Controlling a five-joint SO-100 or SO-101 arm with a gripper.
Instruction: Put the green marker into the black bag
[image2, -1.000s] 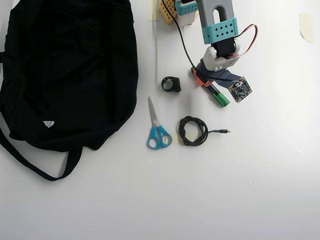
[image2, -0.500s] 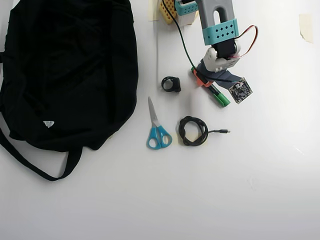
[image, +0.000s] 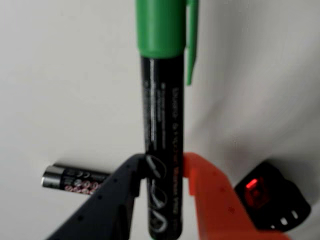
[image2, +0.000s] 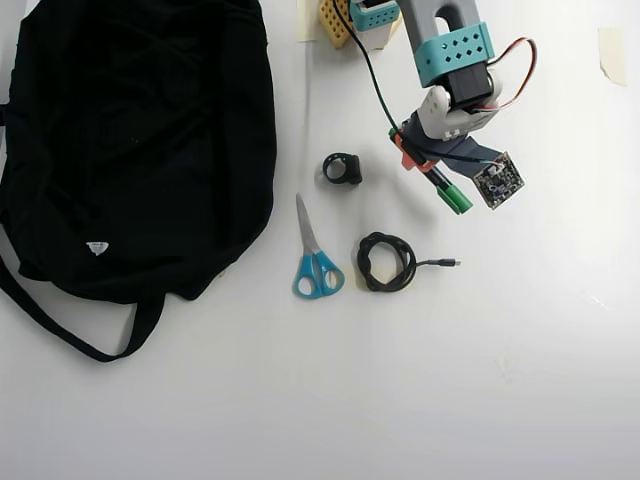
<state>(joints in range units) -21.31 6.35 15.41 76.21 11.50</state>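
Gripper (image: 164, 172) clamped on marker (image: 162, 125), now shifted up and right off its earlier spot, apparently lifted; bag (image2: 130, 140) well apart to the overhead view's left, carry pending.

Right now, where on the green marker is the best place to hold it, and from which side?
Mid-barrel, as the gripper has it: one finger on each long side of the green marker, squeezing across its slim round barrel. The lettered black section is straight, while the green cap carries a protruding clip, a poorer surface. Coming from above, crosswise to its length, suits it.
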